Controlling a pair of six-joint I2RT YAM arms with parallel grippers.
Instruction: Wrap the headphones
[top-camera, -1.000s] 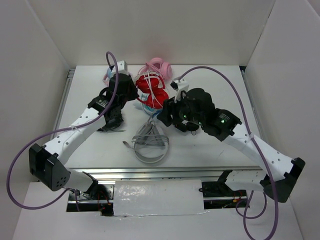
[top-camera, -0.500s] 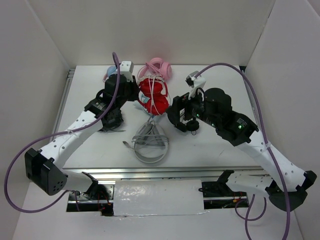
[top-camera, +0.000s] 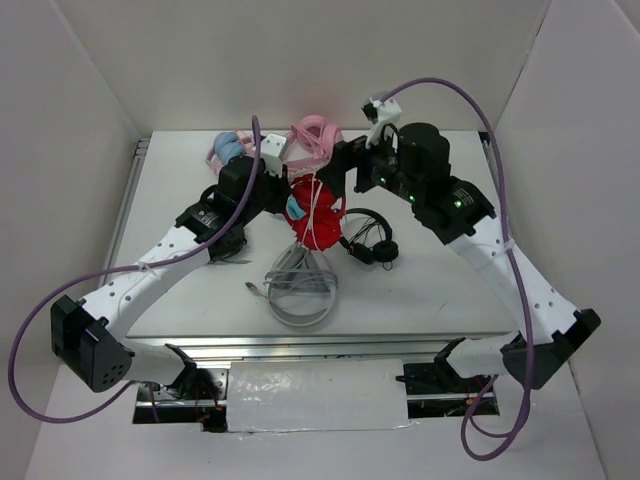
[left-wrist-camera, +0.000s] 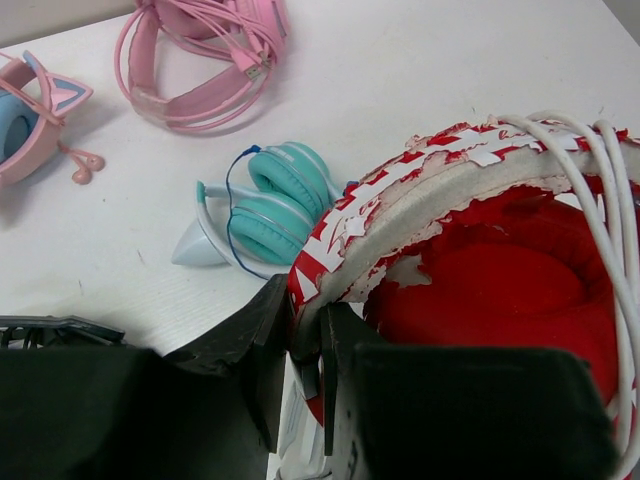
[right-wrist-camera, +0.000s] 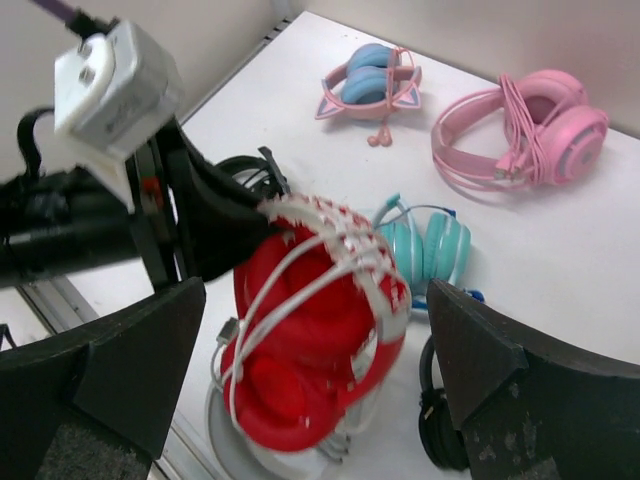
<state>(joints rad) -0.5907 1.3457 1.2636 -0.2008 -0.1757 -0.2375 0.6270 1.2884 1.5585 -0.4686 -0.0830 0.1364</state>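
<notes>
red headphones (left-wrist-camera: 480, 290) pinched by the left claw (left-wrist-camera: 308, 335); right claw (right-wrist-camera: 315, 310) spread wide above them.

White arm links (top-camera: 150, 265), black joints and bases (top-camera: 90, 345), a black left tool (left-wrist-camera: 305, 340) and right tool (right-wrist-camera: 310, 330), looping purple cables (top-camera: 443, 82), white wrist camera boxes (right-wrist-camera: 115, 90).

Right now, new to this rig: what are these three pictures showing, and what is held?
Two white robot arms, each ending in a two-finger gripper. The wide picture looks down from above; the other two come from wrist cameras. The left gripper is shut on the peeling band of the red headphones, white cable looped over them. The right gripper hangs open nearby, holding nothing. Teal headphones, pink headphones and black headphones lie on the table.
</notes>
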